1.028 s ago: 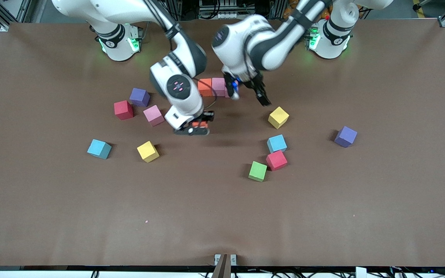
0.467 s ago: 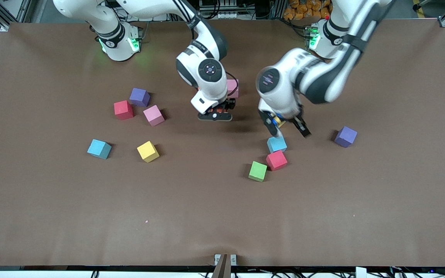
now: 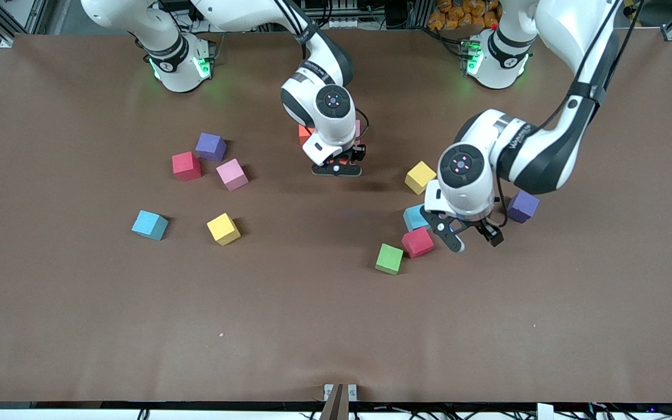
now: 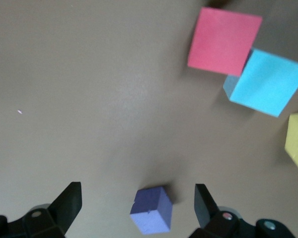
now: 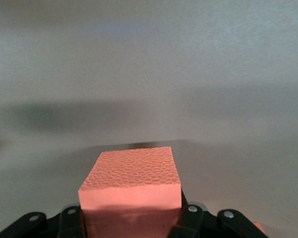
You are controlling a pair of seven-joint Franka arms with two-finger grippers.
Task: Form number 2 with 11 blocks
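**A:** Both arms have shifted in the last second. The right gripper [image 3: 339, 166] has carried its orange cube [image 5: 131, 186] up toward the short row of cubes [image 3: 304, 133] near the robots' bases. The left gripper [image 3: 469, 238] has swung away from that row, past the yellow cube [image 3: 420, 177], and down to the cluster nearer the camera.

**B:** How do the jaws stand?

**A:** The right ones are clamped on the orange cube. The left ones are spread wide and hold nothing; in the left wrist view both fingertips [image 4: 69, 201] have a purple cube on the table between them.

**B:** What does the coming move depend on?

**A:** I judge it to be a pick of the lone purple cube. The red cube [image 3: 417, 242] and light blue cube [image 3: 415, 217] touch at a corner and lie just beside the left gripper, toward the right arm's end of the table. The gap between the jaws is not over either one, and the gripper need not slide that way. The left arm is clearly the nearer one.

**B:** Do the views differ?

**A:** Yes. The left wrist view shows a purple cube [image 4: 152, 217] lined up between the fingers, well apart from red and blue. From the front, the arm hides only an edge of that purple cube [image 3: 524, 205]. The right wrist view shows only the held cube; the row is out of its sight.
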